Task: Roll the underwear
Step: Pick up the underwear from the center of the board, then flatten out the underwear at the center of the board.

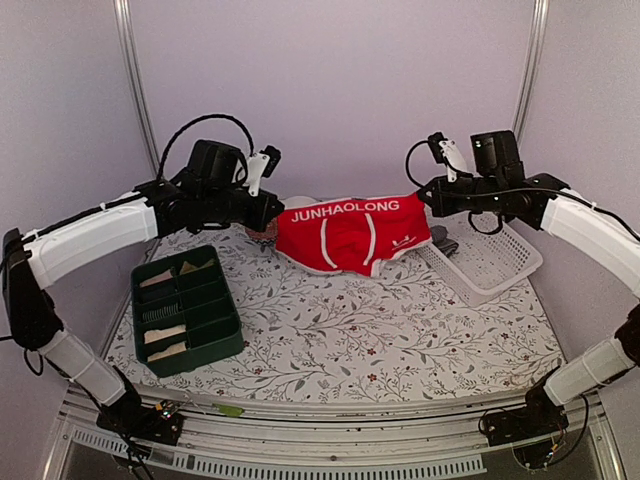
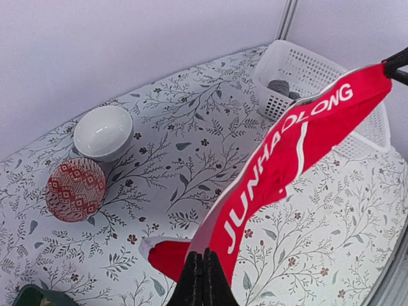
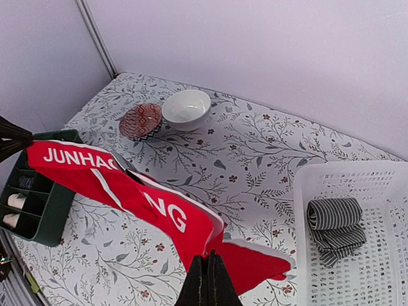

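Red underwear (image 1: pixel 350 235) hangs stretched by its waistband over the far side of the floral tabletop (image 1: pixel 350 340). The left pincer (image 1: pixel 270 212) is clamped on one corner and the right pincer (image 1: pixel 424 194) on the other. This piece is not yet rolled and, by the look of it, must first be laid flat. Cream rolls (image 1: pixel 163 334) already fill slots of the green organiser (image 1: pixel 230 335), while a striped grey garment (image 3: pixel 335 226) waits in the white basket (image 1: pixel 505 270).

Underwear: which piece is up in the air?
The red underwear, stretched between the left claw and right claw; the grey striped pair lies in the white basket.
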You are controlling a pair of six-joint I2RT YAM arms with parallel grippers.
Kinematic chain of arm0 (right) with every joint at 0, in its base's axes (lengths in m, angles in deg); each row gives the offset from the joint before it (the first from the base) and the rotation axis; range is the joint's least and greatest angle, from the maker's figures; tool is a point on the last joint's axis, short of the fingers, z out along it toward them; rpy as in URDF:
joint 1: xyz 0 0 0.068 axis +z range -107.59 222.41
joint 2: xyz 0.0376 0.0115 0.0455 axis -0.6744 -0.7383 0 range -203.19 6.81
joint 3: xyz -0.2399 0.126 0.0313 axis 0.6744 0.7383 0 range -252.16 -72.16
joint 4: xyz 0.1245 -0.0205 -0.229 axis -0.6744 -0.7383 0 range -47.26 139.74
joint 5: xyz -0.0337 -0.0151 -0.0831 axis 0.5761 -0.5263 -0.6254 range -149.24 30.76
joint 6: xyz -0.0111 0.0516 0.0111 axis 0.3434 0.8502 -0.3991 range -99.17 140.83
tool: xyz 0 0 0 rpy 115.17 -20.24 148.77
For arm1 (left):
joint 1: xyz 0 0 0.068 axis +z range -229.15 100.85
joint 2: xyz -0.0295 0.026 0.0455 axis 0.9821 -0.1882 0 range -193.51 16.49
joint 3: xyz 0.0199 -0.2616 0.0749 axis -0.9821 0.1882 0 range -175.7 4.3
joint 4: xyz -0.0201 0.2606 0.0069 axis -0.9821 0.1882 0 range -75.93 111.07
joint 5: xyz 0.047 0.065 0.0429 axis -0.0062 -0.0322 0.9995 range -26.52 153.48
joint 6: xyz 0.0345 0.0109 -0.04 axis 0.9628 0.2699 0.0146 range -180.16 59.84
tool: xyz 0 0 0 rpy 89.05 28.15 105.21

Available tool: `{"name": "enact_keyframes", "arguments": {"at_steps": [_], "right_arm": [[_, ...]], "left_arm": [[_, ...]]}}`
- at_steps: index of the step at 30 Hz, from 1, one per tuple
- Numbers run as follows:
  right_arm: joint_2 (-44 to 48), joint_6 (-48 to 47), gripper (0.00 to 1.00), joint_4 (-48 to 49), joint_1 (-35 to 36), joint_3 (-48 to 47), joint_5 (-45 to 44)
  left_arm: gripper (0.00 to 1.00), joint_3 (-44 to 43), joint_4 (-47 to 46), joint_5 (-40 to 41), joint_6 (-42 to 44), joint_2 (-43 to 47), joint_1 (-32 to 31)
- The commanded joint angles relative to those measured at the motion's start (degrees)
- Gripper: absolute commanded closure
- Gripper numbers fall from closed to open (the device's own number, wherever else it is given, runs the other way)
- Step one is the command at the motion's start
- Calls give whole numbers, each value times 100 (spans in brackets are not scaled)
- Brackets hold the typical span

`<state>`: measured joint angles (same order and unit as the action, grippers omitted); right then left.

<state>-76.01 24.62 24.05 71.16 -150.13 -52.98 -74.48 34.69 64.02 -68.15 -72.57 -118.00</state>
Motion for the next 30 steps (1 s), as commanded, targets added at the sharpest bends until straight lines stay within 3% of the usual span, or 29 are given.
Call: {"name": "enact_keyframes", "arguments": {"at_steps": [1, 9, 12, 16, 18, 19, 22, 24, 26, 30], "right_arm": [[762, -39, 100, 808, -27, 870, 688], [1929, 926, 100, 892, 216, 2038, 1491], [1538, 1091, 100, 777, 214, 1924, 952], [262, 941, 100, 223, 182, 1159, -314], [-354, 937, 63, -248, 122, 812, -920], [-570, 967, 51, -412, 76, 609, -1095], [-768, 1007, 44, -503, -42, 364, -1208], [-720, 993, 42, -341, -41, 324, -1069], [-753, 823, 43, -168, -46, 325, -570], [-1332, 320, 50, -278, -11, 137, 922]], "left_arm": [[100, 622, -310, -394, 212, 727, -139], [100, 1711, -338, -639, -117, 2117, -410], [100, 1573, -300, -349, -86, 1627, -393], [100, 927, -402, 137, 72, 330, 46], [100, 363, -297, 109, 135, -409, 428], [97, 21, -53, 105, 214, -780, 568], [58, -911, 542, 585, 379, -1385, 746], [29, -990, 578, 671, 306, -1394, 838], [21, -902, 652, 520, 268, -1378, 857], [21, -531, 729, 26, 222, -1369, 742]]}}
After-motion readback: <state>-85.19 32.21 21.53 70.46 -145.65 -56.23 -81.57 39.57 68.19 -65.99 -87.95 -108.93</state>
